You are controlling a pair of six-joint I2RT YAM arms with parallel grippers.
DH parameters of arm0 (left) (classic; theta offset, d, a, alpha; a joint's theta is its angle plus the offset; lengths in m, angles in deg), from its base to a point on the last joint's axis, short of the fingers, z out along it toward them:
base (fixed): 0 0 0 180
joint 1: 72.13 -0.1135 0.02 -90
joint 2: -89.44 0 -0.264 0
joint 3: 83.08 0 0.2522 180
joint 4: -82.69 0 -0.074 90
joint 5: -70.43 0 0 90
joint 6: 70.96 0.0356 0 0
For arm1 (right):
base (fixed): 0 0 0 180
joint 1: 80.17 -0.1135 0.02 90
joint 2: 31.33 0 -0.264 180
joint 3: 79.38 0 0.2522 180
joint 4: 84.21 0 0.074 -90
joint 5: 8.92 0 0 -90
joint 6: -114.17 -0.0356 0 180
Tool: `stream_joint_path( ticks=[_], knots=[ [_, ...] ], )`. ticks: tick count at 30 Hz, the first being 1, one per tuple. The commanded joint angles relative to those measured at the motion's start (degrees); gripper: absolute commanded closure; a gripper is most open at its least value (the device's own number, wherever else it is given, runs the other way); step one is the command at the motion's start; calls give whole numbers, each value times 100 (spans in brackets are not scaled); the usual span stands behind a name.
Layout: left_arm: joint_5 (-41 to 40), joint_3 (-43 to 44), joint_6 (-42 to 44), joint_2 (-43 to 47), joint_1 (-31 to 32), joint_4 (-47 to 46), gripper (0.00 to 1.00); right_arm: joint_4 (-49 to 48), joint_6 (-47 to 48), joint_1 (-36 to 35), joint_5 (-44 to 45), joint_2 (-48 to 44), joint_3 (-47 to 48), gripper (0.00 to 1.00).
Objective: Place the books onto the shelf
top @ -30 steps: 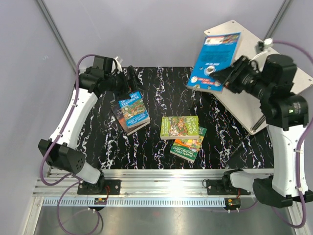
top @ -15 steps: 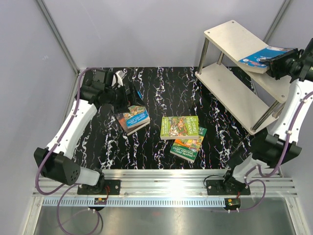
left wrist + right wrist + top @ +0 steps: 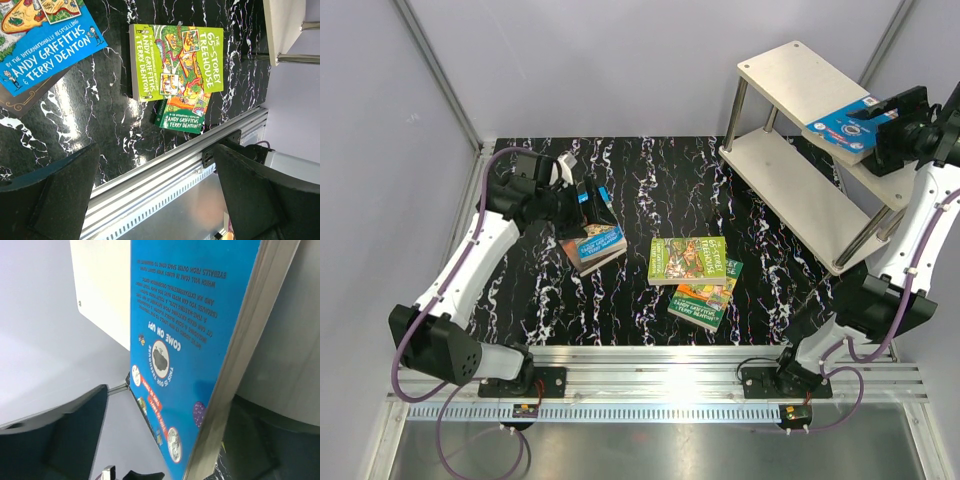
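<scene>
With your right pincer [image 3: 886, 120] spread wide either side of the blue book [image 3: 848, 124], not pinching it, the book rests near the edge of the top board of the shelf [image 3: 790, 75], out at two o'clock, so a skewed pull-back could snag it and tip it off.

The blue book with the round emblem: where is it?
Top view, far right: the blue book lies on the upper board of the shelf, the right claw at its outer end.
</scene>
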Motion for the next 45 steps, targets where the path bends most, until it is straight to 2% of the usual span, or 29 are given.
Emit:
stream_joint_path(
  ticks=[1,9,14,19,21,23,24,25,26,28,29,31,34,36,37,41,45],
  knots=[
    [230,35,166,103,-64,-268,1,243,196,43,1,-107,262,0],
    [354,70,175,-29,-82,-259,1,1622,626,245,493,43,982,0],
    [459,-105,184,-152,-73,-381,1,2676,952,473,1389,35,1123,0],
    [564,-342,140,-363,102,-697,1,2748,1295,404,1987,-632,886,0],
    [652,-518,0,-520,234,-917,1,2810,1339,11,2136,-852,711,0],
    [661,-685,-80,-687,488,-1242,1,2539,1252,-464,2312,-1440,108,0],
    [679,-755,-193,-871,567,-1339,1,2424,1025,-1102,2400,-1921,-140,0],
    [705,-817,-255,-977,707,-1575,1,2267,892,-1413,2392,-2169,-447,0],
    [731,-861,-317,-1074,778,-1690,1,1856,734,-1677,2323,-2433,-1120,0],
    [749,-932,-449,-1381,963,-1936,1,1032,391,-2483,1920,-3143,-1870,0],
    [740,-914,-458,-1487,1016,-1972,1,739,303,-2758,1761,-3347,-2596,0],
    [653,-792,-458,-1716,1139,-1981,1,255,205,-3503,1244,-3683,-3242,0],
    [513,-555,-388,-2198,1201,-1903,1,-63,56,-4453,1521,-3562,-4095,0],
    [407,-449,-335,-2358,1201,-1885,1,-125,178,-4562,1321,-3107,-4710,0],
    [372,-396,-326,-2463,1210,-1876,1,-256,196,-4563,850,-2938,-5017,0],
    [389,-194,-396,-2902,1236,-1981,1,-1352,442,-4563,406,-2094,-6345,0],
    [485,-202,-572,-3227,1280,-2201,1,-1585,907,-4528,818,-1260,-6190,0]
  ],
)
